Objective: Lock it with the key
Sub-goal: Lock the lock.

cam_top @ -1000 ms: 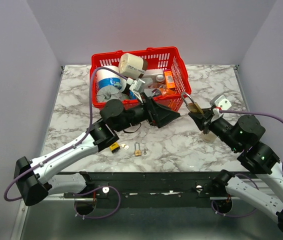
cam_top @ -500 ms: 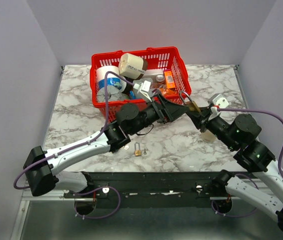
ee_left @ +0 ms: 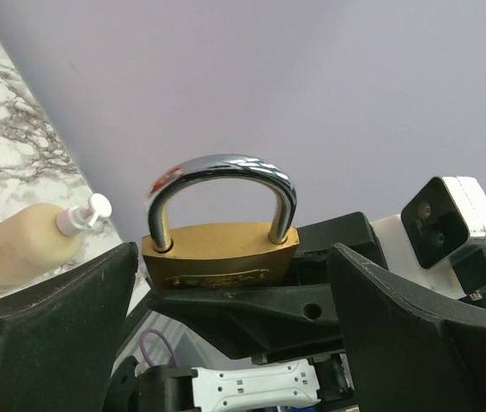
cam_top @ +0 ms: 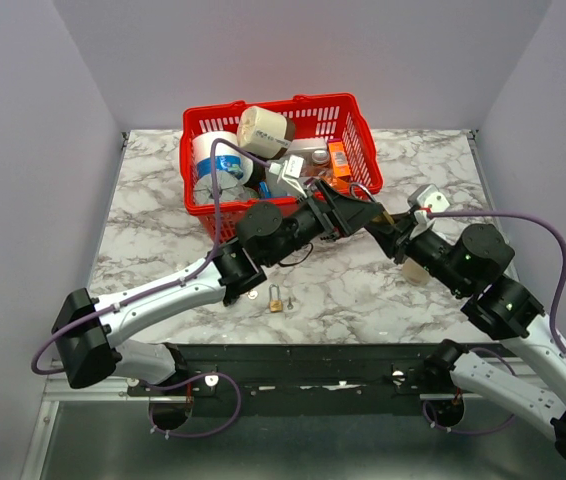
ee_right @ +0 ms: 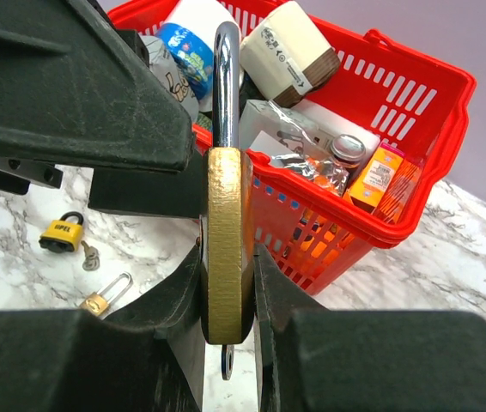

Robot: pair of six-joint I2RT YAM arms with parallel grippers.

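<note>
A brass padlock (ee_right: 228, 240) with a silver shackle (ee_right: 226, 86) stands upright between the fingers of my right gripper (ee_right: 228, 287), which is shut on its body. A small dark key end (ee_right: 227, 365) sticks out under the body. In the left wrist view both shackle legs sit in the padlock (ee_left: 220, 253). My left gripper (ee_left: 233, 257) is open, its fingers (ee_left: 54, 318) on either side of the padlock and apart from it. In the top view the padlock (cam_top: 368, 203) is held above the table where the left gripper (cam_top: 361, 213) and the right gripper (cam_top: 385, 225) meet.
A red basket (cam_top: 353, 103) full of several items stands just behind the grippers. A small brass padlock (cam_top: 276, 303) with its shackle open and a yellow padlock (ee_right: 61, 233) with a small key lie on the marble. A lotion bottle (cam_top: 415, 270) stands under the right arm.
My left arm has swung right and forward, so its open jaws now flank the padlock. My right gripper has shifted the padlock slightly left and toward the basket.
</note>
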